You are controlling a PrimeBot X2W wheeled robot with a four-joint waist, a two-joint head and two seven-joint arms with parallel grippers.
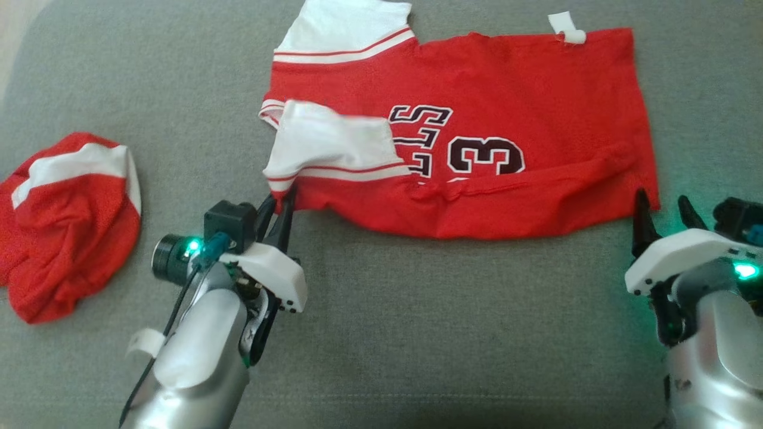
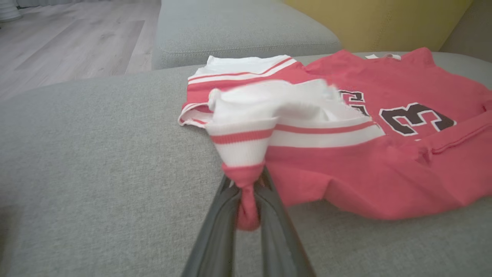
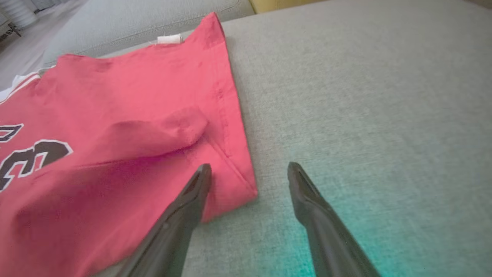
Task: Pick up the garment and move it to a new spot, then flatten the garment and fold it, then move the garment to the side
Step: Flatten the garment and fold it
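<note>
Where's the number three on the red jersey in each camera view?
Head view: number 3, centre right, on the red jersey.
Left wrist view: right side, mid-height.
Right wrist view: left edge, partly cut off.
Shared landmark: the white label on the jersey's far edge.

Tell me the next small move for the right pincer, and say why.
Probably close the right pincer on the near corner of the jersey: it stands open astride that corner, while the left pincer is shut on the opposite corner, so both ends would be held for the fold.
</note>
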